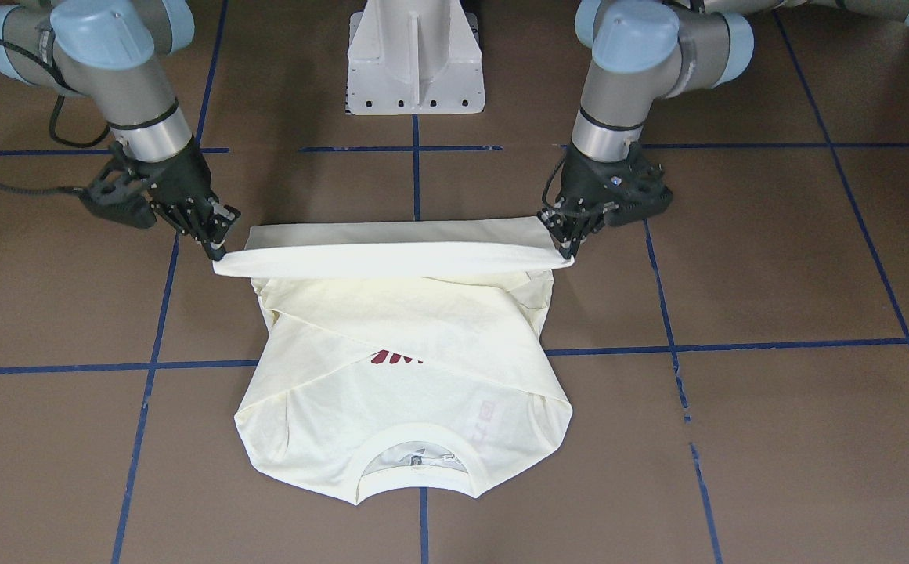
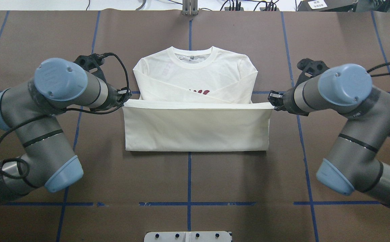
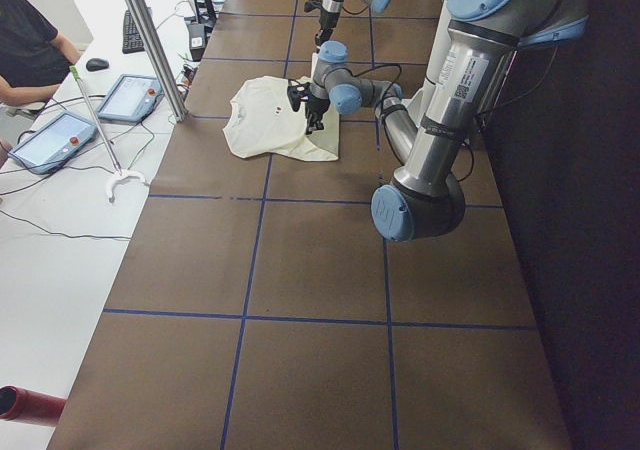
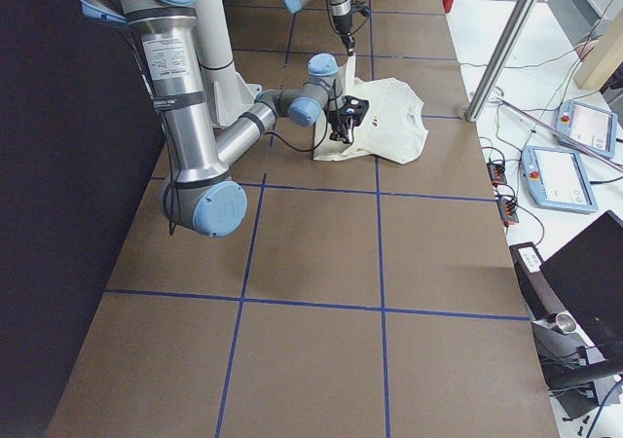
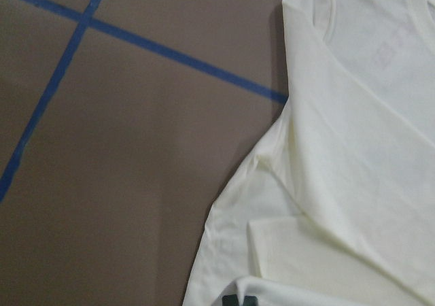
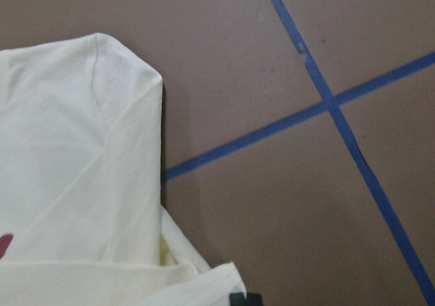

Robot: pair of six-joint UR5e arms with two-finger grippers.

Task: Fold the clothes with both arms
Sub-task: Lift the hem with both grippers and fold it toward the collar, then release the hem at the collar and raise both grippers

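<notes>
**Hem up and taut: the bottom-to-collar fold is under way**

The cream T-shirt (image 2: 195, 127) lies mid-desk (image 2: 195, 174). Seen from over the robot's shoulders, its collar (image 2: 192, 55) is at 12 o'clock. The sleeves (image 1: 423, 329) are crossed over the chest, so only a sliver of the dark red lettering (image 2: 200, 91) shows.

The left arm (image 2: 63, 87) reaches in from 9 o'clock and the right arm (image 2: 336, 87) from 3 o'clock. Each arm's jaws are pinched tight on one corner of the hem (image 2: 198, 105). The hem runs straight and level between them, raised above the shirt's middle. The lower body slopes back from it to a crease (image 2: 195, 150) at 6 o'clock.

The step in hand looks like the half-fold that brings hem to collar, roughly midway. Next, both arms should travel toward 12 o'clock at an even pace with the hem kept stretched. They should then lower it squarely just short of the collar before the jaws let go. Uneven travel would likely skew the edge or drag the crossed sleeves out of place
</notes>
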